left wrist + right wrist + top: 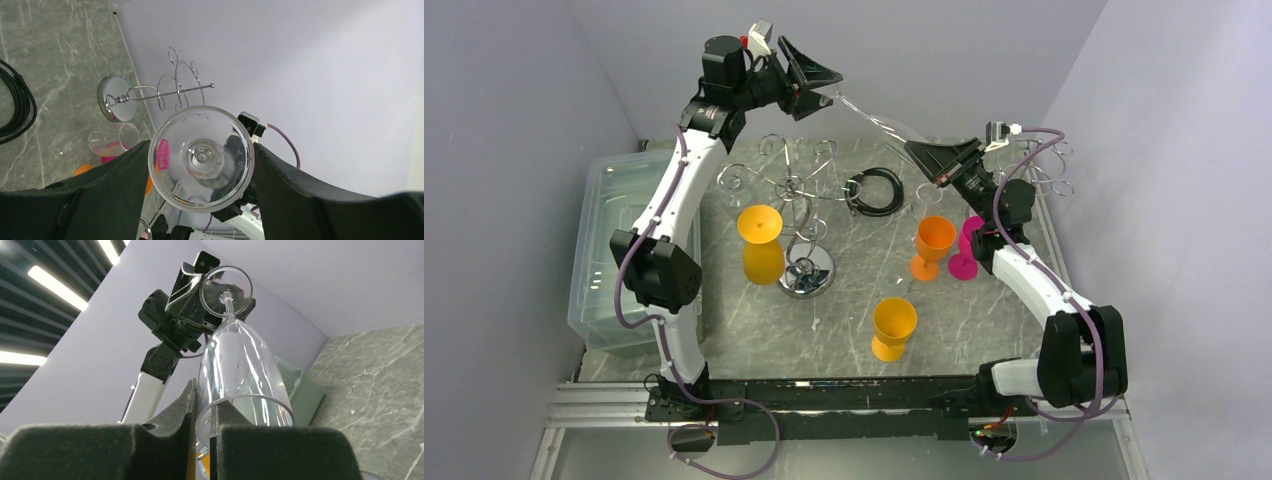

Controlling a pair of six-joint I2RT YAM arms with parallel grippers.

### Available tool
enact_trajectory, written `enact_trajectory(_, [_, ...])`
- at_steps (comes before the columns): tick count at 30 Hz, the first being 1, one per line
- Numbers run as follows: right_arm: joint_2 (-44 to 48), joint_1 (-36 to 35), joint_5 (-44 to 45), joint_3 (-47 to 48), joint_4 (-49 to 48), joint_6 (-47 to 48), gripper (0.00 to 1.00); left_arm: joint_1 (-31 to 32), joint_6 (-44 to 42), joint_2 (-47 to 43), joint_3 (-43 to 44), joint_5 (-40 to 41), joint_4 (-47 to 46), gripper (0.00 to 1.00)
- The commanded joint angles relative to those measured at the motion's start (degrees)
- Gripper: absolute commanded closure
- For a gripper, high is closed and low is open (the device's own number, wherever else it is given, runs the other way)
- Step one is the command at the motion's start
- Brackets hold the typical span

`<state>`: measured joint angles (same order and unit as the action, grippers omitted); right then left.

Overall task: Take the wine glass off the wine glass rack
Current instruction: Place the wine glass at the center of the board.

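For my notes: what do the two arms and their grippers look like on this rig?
The left arm and right arm both have white links and black joint housings, each trailed by a purple cable. The left gripper and right gripper are black wedges with broad matte fingers.

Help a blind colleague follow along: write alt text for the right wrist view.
The right gripper pinches the rim of a clear wine glass, while the left gripper grips its foot at the far end. Grey wall behind, marble table at right.
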<state>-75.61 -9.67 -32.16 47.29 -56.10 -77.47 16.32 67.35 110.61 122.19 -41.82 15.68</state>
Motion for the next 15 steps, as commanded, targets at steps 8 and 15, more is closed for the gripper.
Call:
enact_trajectory(8, [6.55,0.27,4.68,3.16,5.75,5.55,1.0,0.34,-3.93,-5.13,1.12,-2.09,-4.42,0.09])
enact_trajectory(15, [11.09,0.27,6.76,4.61,12.79,9.63,1.0,0.25,-8.34,-6.13,2.27,-0.12,-1.41,0.01])
